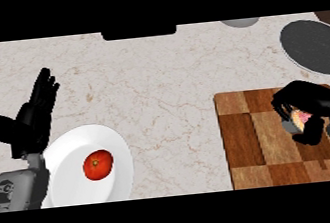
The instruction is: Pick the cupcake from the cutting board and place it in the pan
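Note:
On the wooden cutting board [253,145] at the right, my right hand [312,102] is curled round the cupcake [300,117]. Only a small pink and yellow patch of the cupcake shows between the fingers and thumb. The dark round pan [316,46] lies on the counter beyond the board, at the upper right, apart from the hand. My left hand [31,119] rests open at the left, fingers straight and pointing away, holding nothing.
A white plate [68,158] with a red tomato [98,164] on it lies at the lower left, just right of my left forearm. A black object [140,32] sits at the counter's far edge and a grey round thing [240,22] to its right.

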